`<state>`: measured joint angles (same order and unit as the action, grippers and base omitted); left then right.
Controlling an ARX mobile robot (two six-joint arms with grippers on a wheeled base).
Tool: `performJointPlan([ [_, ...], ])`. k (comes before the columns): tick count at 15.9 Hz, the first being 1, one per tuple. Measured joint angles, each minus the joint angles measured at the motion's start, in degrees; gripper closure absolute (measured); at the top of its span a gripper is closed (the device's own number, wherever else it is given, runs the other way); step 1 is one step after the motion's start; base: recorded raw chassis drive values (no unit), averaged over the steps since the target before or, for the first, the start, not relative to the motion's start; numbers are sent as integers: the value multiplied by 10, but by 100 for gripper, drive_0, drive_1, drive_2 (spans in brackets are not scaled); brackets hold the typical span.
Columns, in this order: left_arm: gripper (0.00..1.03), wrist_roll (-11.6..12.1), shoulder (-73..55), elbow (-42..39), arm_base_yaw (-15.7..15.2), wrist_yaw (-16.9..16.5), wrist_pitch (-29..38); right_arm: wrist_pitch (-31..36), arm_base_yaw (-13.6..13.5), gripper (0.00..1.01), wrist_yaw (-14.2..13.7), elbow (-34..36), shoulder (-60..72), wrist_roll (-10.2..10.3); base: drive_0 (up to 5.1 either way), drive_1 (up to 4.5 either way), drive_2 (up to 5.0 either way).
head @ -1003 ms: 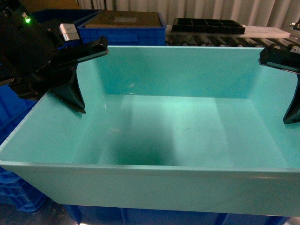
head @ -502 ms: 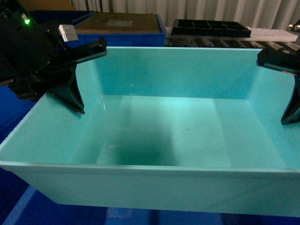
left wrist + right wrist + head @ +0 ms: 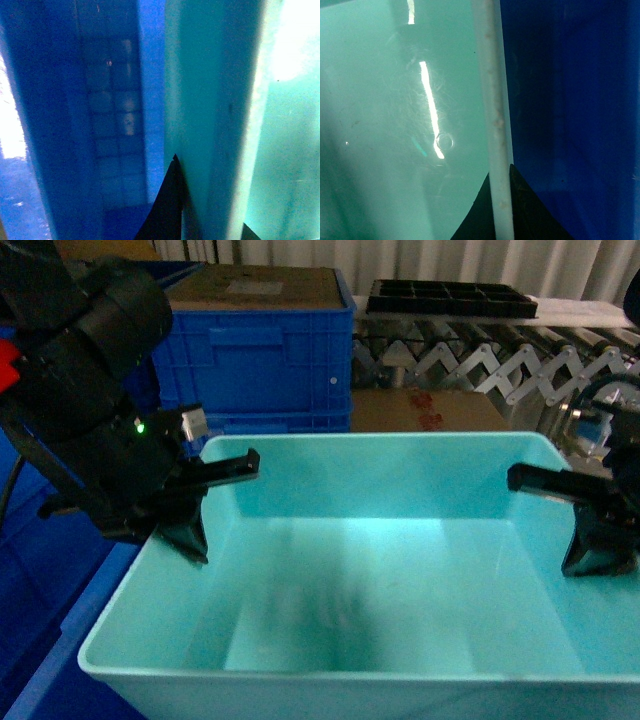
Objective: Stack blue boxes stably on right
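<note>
Tub: the smooth turquoise-blue open-topped plastic tub (image 3: 380, 580) fills the foreground of the head view, level, held between both arms, with dark blue ribbed plastic crate (image 3: 117, 125) below it on the left.
Left gripper: the left gripper (image 3: 200, 505) straddles the tub's left wall, one black finger (image 3: 225, 470) over the rim, the other down the outside; the wrist view shows wall between both tips, so it looks clamped on.
Right gripper: the right gripper (image 3: 590, 520) pinches the right wall the same way; its wrist view has the pale rim (image 3: 492, 100) running straight into the closed fingertips.
Backdrop: a second blue crate with a brown cardboard sheet (image 3: 255, 285) on top, and a black compartment tray (image 3: 450, 298) on the grey roller conveyor (image 3: 470, 360).
Risk: two thin-wall pinches only! If one arm drops faster, the tub tilts and the sloping wall could slip free.
Risk two: a corner catching a crate rim on lowering would seat it crooked and unstable.
</note>
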<state>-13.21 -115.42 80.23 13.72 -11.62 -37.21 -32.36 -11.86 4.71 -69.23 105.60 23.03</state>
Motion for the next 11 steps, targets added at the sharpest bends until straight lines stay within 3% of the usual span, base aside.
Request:
performJointPlan([
  [4, 101, 11, -13, 13, 14, 13, -15, 36, 24, 99, 14, 7, 52, -47, 0, 0, 0],
  [5, 101, 15, -18, 13, 19, 14, -15, 27, 27, 99, 16, 7, 68, -49, 0, 0, 0],
  [6, 101, 21, -26, 13, 22, 16, -26, 18, 28, 93, 19, 11, 75, -46, 0, 0, 0],
  [8, 77, 35, -23, 15, 17, -18, -63, 0, 23, 68, 26, 11, 59, -30, 0, 0, 0],
  [11, 44, 47, -10, 13, -4, -16, -69, -14, -8, 35, 44, 11, 0, 14, 0, 0, 0],
])
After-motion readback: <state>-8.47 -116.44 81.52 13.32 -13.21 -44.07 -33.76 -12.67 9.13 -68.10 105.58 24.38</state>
